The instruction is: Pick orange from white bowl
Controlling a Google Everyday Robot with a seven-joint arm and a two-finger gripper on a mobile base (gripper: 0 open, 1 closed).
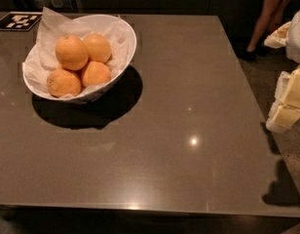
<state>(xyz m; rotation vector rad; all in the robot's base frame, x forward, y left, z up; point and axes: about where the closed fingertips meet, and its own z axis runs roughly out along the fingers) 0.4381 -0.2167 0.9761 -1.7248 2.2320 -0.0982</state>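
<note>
A wide white bowl point(124, 39) lined with crumpled white paper stands on the far left of the dark grey table point(189, 82). Several oranges point(71, 52) are piled inside it, two at the back and two at the front. My arm, with white and pale yellow parts, comes in at the right edge of the view, beyond the table's right side. My gripper point(286, 112) hangs there, far to the right of the bowl and touching nothing.
A black-and-white marker tag point(17, 20) lies at the table's far left corner. A person's legs point(267, 13) stand on the floor past the far right corner. The table's right edge runs close to my arm.
</note>
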